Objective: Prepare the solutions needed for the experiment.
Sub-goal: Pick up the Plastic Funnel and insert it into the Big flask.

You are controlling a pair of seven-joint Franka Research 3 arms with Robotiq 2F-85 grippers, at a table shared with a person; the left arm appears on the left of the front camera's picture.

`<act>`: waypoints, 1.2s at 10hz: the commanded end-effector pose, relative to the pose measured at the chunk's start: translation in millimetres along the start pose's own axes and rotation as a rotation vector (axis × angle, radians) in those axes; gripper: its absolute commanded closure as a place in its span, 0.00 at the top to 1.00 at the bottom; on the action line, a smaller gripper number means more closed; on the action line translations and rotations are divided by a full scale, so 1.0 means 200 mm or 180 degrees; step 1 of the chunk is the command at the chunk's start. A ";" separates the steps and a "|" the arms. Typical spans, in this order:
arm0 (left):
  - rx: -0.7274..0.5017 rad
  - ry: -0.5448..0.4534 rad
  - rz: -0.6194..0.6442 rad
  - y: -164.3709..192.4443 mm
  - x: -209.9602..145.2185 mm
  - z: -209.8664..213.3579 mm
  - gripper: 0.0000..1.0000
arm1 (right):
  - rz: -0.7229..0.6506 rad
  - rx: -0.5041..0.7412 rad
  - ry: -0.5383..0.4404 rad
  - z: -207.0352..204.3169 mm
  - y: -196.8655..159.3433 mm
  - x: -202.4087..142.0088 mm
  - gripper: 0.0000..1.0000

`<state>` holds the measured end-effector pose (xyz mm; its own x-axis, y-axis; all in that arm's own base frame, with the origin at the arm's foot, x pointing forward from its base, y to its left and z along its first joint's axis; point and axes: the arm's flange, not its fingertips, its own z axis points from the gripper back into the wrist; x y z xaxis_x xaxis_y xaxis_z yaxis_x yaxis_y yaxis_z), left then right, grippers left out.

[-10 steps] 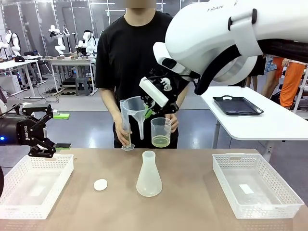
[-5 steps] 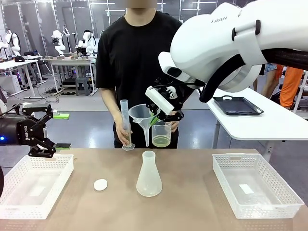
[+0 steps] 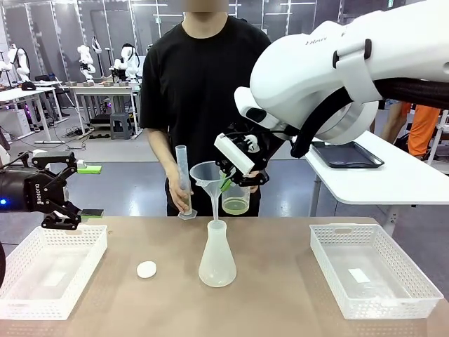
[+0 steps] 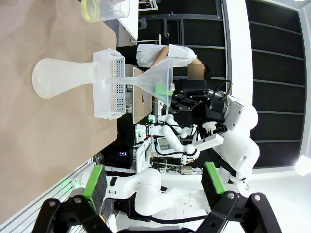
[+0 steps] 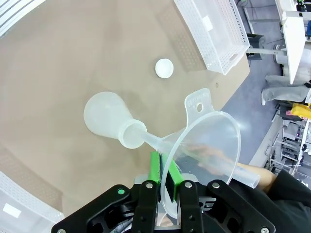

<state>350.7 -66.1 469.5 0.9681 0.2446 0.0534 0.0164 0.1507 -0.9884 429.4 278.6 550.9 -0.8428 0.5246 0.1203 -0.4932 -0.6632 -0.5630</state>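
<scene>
Pinching the funnel (image 3: 203, 173) by its rim, the right pincer (image 3: 226, 184) holds the stem just above the mouth of the flask (image 3: 217, 256) on the tabletop (image 3: 280, 281). Behind it, a person holds the beaker (image 3: 235, 196) of solution (image 3: 235, 206). The left pincer (image 3: 70, 191) hangs spread at the left. The left wrist view has spread pads, with flask and funnel beyond. In the right wrist view, the pads squeeze the funnel rim.

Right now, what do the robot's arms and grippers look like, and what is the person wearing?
The right arm is glossy white with rounded housings, grey lettering and a black cable. The left gripper and right gripper are black, two-fingered, with green pads; the left bears white Robotiq lettering. The person wears a black short-sleeved T-shirt.
</scene>
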 end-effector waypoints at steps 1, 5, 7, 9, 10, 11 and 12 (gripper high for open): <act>-0.0060 -0.0001 0.0028 -0.02 0.00 -0.01 1.00 | 0.0044 -0.0096 -0.0100 -0.05 0.05 -0.04 0.06; -0.0060 -0.0001 0.0028 -0.02 0.00 -0.01 1.00 | 0.0019 -0.0122 -0.0165 -0.14 0.09 -0.09 0.06; -0.0060 -0.0001 0.0028 -0.02 0.00 -0.01 1.00 | -0.0005 -0.0117 -0.0182 -0.17 0.09 -0.12 0.06; -0.0060 -0.0001 0.0028 -0.02 0.00 -0.01 1.00 | 0.0011 -0.0174 -0.0186 -0.14 0.09 -0.10 0.06; -0.0060 -0.0001 0.0028 -0.02 0.00 -0.01 1.00 | 0.0006 -0.0153 -0.0174 -0.13 0.08 -0.10 0.06; -0.0060 -0.0001 0.0028 -0.02 0.00 -0.01 1.00 | -0.0037 -0.0106 -0.0208 -0.15 0.09 -0.12 0.06; -0.0060 -0.0001 0.0028 -0.02 0.00 -0.01 1.00 | -0.0068 -0.0086 -0.0233 -0.18 0.10 -0.12 0.06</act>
<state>350.7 -66.0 469.5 0.9681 0.2447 0.0534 0.0164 0.1507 -0.9884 444.8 274.2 516.3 -0.8385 0.5146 0.1793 -0.5152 -0.6412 -0.5688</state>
